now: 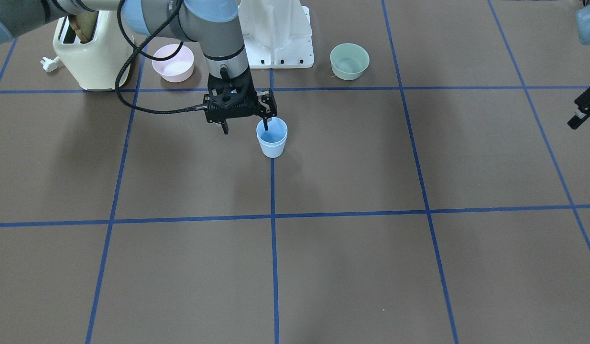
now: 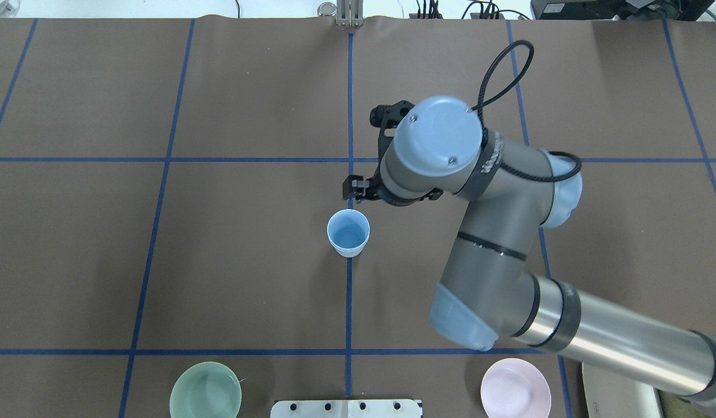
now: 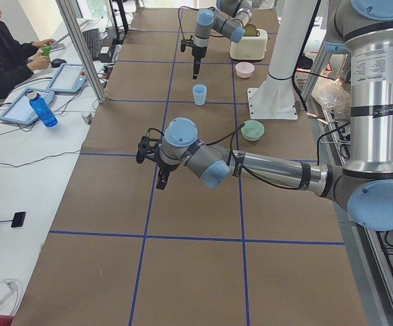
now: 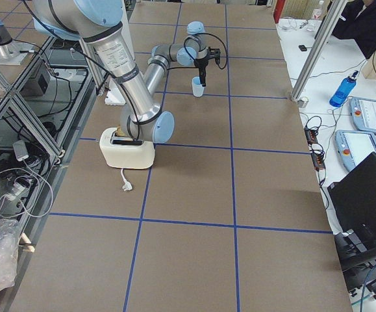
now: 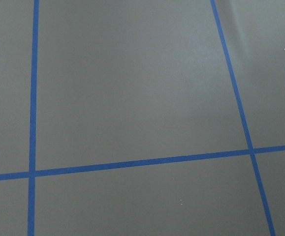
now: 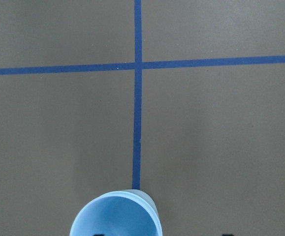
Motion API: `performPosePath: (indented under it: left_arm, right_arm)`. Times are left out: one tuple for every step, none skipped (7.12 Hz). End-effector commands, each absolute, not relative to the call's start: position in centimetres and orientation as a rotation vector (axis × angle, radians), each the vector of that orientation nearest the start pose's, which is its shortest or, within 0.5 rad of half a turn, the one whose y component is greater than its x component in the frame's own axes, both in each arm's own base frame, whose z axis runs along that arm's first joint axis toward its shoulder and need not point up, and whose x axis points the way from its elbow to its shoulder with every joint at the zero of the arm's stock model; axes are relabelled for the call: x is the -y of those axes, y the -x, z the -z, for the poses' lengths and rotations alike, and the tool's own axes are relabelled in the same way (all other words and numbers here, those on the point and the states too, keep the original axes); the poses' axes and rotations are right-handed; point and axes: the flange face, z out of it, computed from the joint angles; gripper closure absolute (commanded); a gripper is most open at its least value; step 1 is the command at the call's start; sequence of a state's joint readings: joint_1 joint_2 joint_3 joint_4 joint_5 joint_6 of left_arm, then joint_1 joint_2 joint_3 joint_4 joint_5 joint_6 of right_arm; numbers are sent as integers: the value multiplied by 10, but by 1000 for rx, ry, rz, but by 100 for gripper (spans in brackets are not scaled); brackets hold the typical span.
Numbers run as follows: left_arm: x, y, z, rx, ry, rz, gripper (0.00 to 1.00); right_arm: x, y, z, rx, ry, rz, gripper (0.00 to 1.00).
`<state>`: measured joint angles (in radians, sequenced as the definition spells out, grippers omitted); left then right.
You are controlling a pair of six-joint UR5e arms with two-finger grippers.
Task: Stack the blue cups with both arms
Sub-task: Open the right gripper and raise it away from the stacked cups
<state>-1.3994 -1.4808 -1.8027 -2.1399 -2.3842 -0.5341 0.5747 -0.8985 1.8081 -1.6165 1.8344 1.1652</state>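
**Front-facing view.** One blue cup (image 1: 272, 139) stands upright on the table (image 1: 323, 267). It is straight out from the white base (image 1: 276, 33), on the centre tape line (image 1: 274, 267) and just past the first cross line. I cannot tell whether a second cup sits nested inside it. The right gripper (image 1: 245, 128) hangs over it with its jaws wide. One finger (image 1: 266, 125) shows against the cup's mouth and the other is over bare table. A pink bowl (image 1: 173, 63) and a green bowl (image 1: 349, 61) flank the base, and a toaster (image 1: 87, 52) stands beyond the pink one. The left gripper (image 1: 581, 113) is cut by the frame edge, well apart from the base, so I cannot tell its state.

**Overhead view.** The cup is on the centre line ahead of the base. The right gripper is just past the cup and largely hidden under the right arm (image 2: 491, 244).

**Left side view.** The right gripper's fingers point down with a clear gap above the cup. The left gripper hovers over bare table, well apart from the base. A person (image 3: 6, 58) sits at a desk alongside.

**Right side view.** The right gripper is above the cup, beyond the base.

**Left wrist view.** Only table and tape show.

**Right wrist view.** The cup's rim is at the bottom edge, on the tape line. Two dark fingertips are set far apart, one against the cup's mouth and one beside it.
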Motion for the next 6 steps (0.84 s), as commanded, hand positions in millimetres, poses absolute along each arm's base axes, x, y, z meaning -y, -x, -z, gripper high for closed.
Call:
performPosePath:
  left_arm:
    - [469,-19,-526,-958,-345,41,2]
    - [466,-19,-528,-958,-340,42,2]
    - [466,-19,-528,-958,-340,42,2]
    - [465,-19,-528,-968,-336,39,2]
    - [465,-16,-527,-975,-334,41,2]
    - [459,-13,-534,-977,-320,50,2]
  right_arm:
    - [521,369,-226,870,-194,3,0]
    - [553,301,-261,865,-201,47,0]
    - [575,233,-289,884,-200,57,0]
    - [582,187,-319,884,-194,53,0]
    - [575,155,-356,854,-192,61,0]
    - [567,118,-399,829,-192,99,0]
